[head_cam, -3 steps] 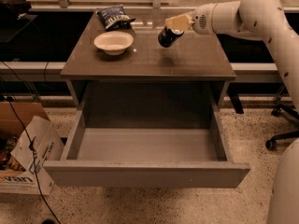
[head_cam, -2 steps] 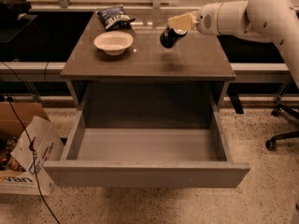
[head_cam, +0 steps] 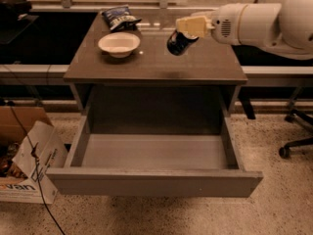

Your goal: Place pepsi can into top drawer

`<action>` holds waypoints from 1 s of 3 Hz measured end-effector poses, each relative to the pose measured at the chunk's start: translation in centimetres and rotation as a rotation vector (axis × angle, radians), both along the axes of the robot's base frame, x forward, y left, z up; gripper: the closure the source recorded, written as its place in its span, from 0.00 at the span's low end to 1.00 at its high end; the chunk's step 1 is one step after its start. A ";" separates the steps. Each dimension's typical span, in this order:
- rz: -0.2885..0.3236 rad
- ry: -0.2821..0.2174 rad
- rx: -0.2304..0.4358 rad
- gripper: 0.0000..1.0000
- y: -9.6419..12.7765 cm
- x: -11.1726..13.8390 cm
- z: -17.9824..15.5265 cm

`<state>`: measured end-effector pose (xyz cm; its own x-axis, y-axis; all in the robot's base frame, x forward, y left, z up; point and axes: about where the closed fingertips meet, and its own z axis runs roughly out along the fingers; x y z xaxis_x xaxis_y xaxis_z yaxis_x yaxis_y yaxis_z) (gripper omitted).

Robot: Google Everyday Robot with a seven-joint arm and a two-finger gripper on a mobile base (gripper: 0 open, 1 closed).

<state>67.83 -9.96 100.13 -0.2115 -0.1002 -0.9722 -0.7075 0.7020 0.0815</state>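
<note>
The pepsi can (head_cam: 179, 43) is small and dark blue, tilted, and held above the right middle of the cabinet top. My gripper (head_cam: 188, 29) reaches in from the right on a white arm and is shut on the can's upper end with its cream fingers (head_cam: 194, 26). The top drawer (head_cam: 154, 152) is pulled fully open below the cabinet top, wide and shallow with a light grey interior that holds nothing. The can hangs behind the drawer's opening, over the tabletop and not over the drawer.
A white bowl (head_cam: 119, 44) and a blue-and-white chip bag (head_cam: 119, 17) sit on the cabinet top (head_cam: 151, 65) at the left. A cardboard box (head_cam: 27, 155) with a cable stands on the floor at the left. An office chair base (head_cam: 296, 141) is at the right.
The arm has drawn back a little toward the camera with the can, which has lifted slightly and now tilts above the tabletop. The drawer, bowl and bag have not moved.
</note>
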 end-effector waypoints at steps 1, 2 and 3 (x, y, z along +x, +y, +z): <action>0.037 0.044 0.011 1.00 0.7 -8.2 0.1; 0.061 0.104 0.006 1.00 1.1 -12.8 -0.7; 0.063 0.227 -0.025 1.00 1.9 -15.8 -4.9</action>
